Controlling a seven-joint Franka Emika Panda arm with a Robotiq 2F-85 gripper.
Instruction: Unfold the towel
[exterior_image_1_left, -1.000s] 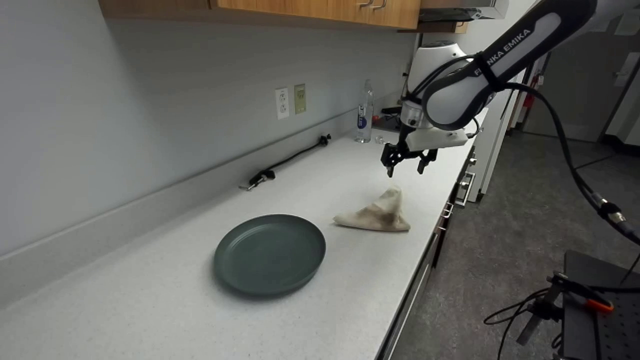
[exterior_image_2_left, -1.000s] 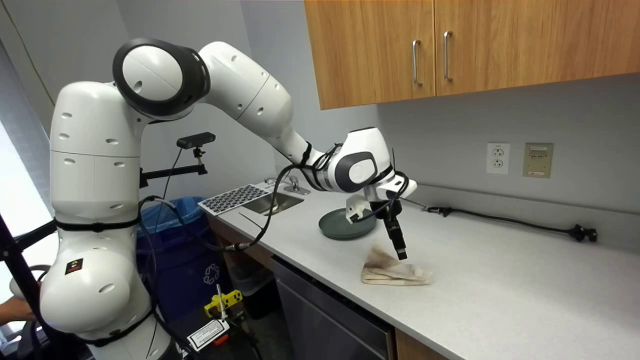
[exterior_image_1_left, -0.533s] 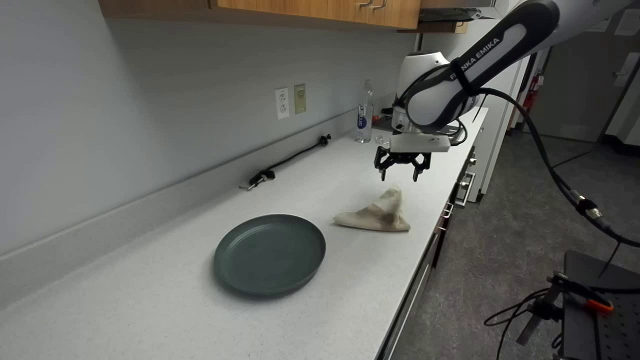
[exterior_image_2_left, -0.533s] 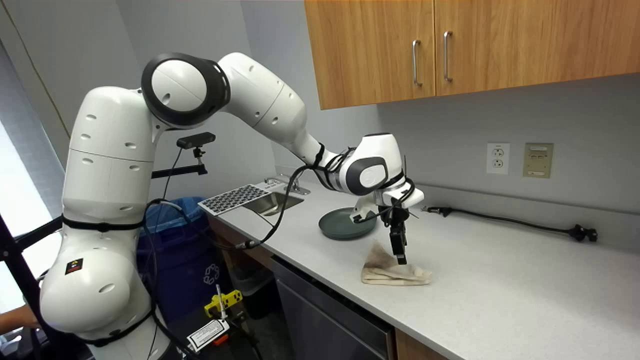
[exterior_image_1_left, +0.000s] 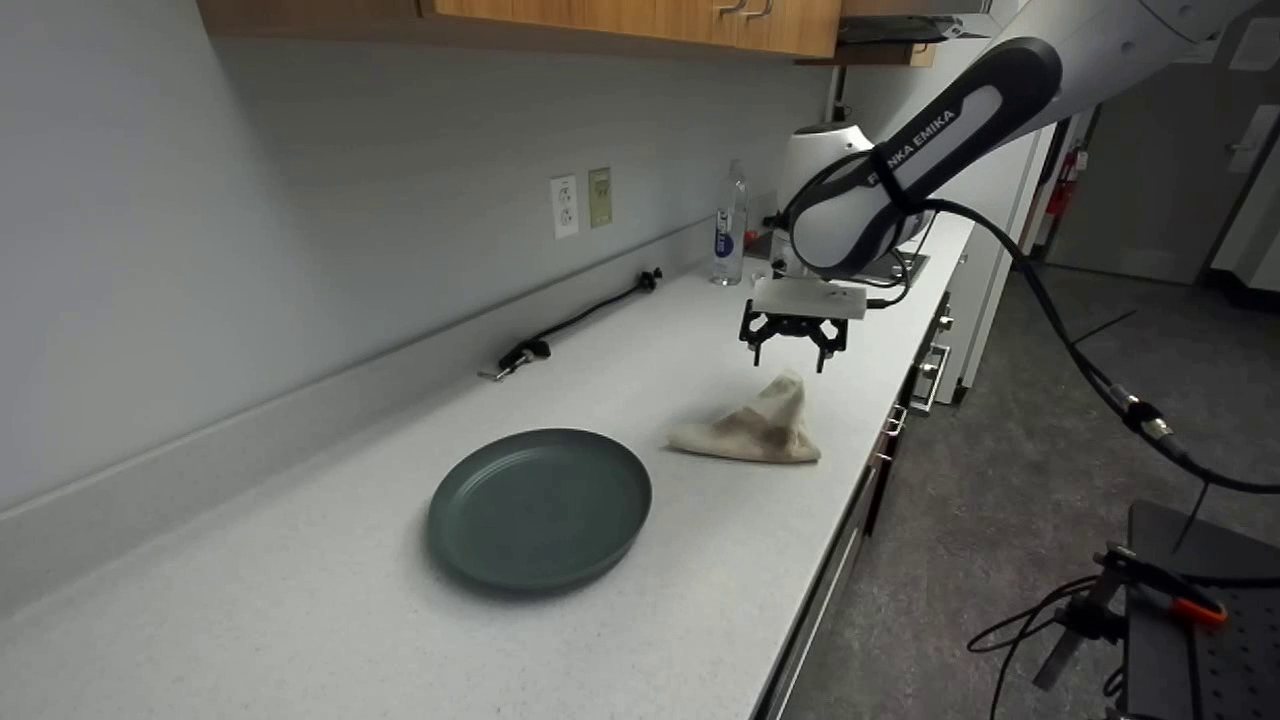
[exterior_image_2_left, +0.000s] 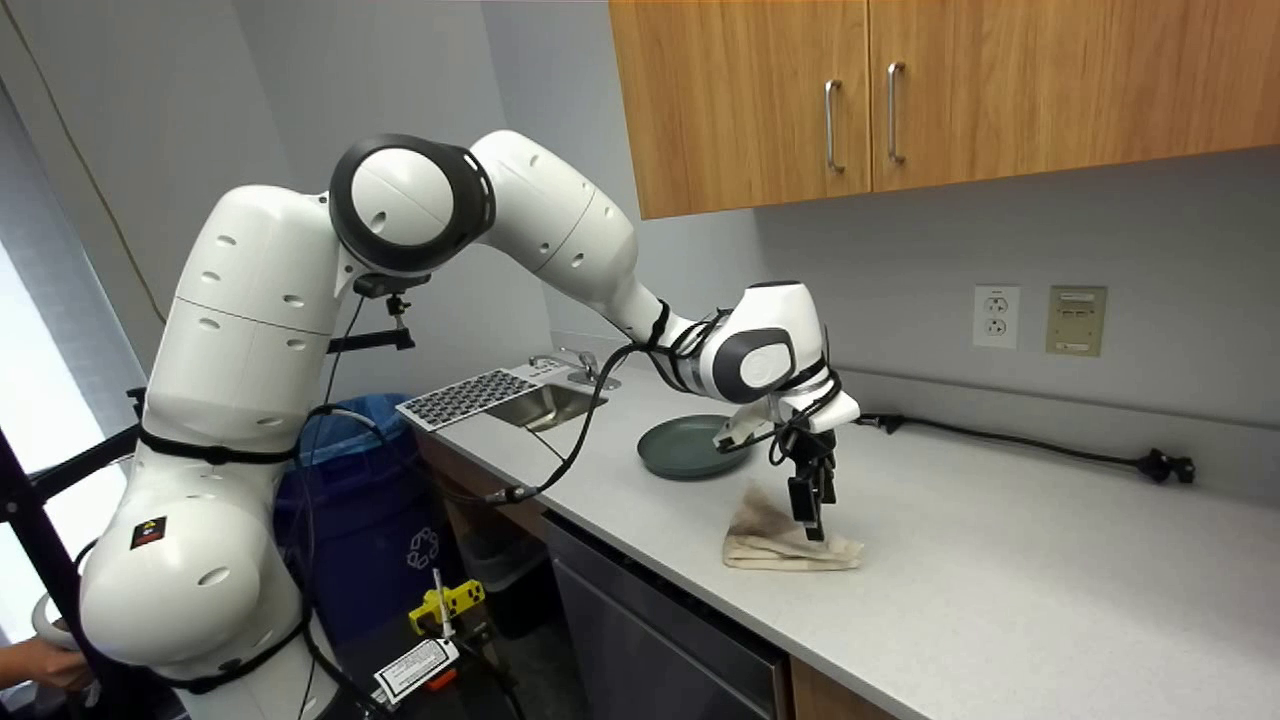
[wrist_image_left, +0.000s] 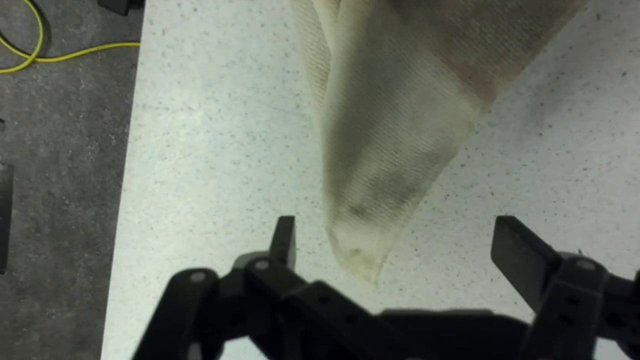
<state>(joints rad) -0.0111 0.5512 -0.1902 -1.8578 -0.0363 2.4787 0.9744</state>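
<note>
The cream towel with brown stains lies folded in a rough triangle on the white counter in both exterior views (exterior_image_1_left: 752, 432) (exterior_image_2_left: 778, 548). One part of it stands up in a peak. In the wrist view the towel (wrist_image_left: 395, 115) narrows to a pale corner that points toward the gripper base. My gripper (wrist_image_left: 395, 220) is open and empty, with the towel's corner between its fingers in that view, touching neither. In both exterior views the gripper (exterior_image_1_left: 788, 366) (exterior_image_2_left: 815, 530) points down, a little above the counter, close to the towel.
A dark green plate (exterior_image_1_left: 540, 510) lies beside the towel. A black cord (exterior_image_1_left: 590, 312) runs along the wall, and a clear bottle (exterior_image_1_left: 730, 235) stands farther back. The counter's front edge (wrist_image_left: 125, 165) is near the towel. Wooden cabinets (exterior_image_2_left: 960, 90) hang above.
My gripper has moved down and closer to the towel, and its wrist has turned so both fingers point straight down. The towel and plate have not moved.
</note>
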